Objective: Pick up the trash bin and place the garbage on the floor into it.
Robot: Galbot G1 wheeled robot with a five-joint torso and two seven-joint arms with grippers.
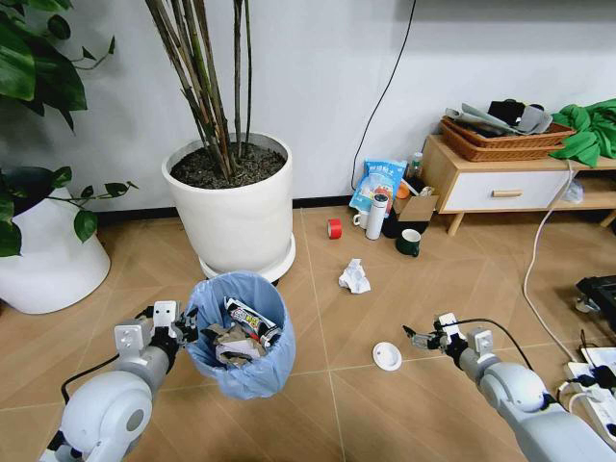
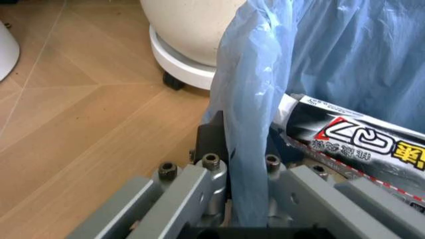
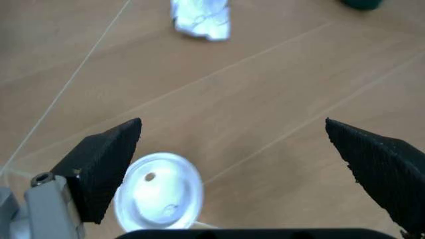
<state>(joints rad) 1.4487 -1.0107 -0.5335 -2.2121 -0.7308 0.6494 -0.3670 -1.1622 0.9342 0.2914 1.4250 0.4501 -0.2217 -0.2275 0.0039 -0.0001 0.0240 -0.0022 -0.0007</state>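
The trash bin point(image 1: 241, 371), lined with a crinkly light blue bag point(image 2: 256, 84), is at the lower left and holds a black-and-white squeezed tube point(image 2: 362, 142) and crumpled scraps. My left gripper point(image 1: 184, 327) is shut on the bin's left rim, with the bag pinched between its jaws point(image 2: 249, 159). On the floor point(image 1: 452, 289), a crumpled white paper wad point(image 1: 354, 277) point(image 3: 201, 19) lies beyond a small white disc point(image 1: 387, 356) point(image 3: 159, 199). My right gripper point(image 1: 417, 337) point(image 3: 246, 149) is open, low over the floor just right of the disc.
A big white plant pot point(image 1: 236, 207) on a wheeled base stands right behind the bin, another pot point(image 1: 48, 250) is at far left. A red tape roll point(image 1: 334, 228), white bottle point(image 1: 375, 217) and dark mug point(image 1: 409, 243) sit near a wooden cabinet point(image 1: 500, 183). Cables and a power strip point(image 1: 602, 380) lie at right.
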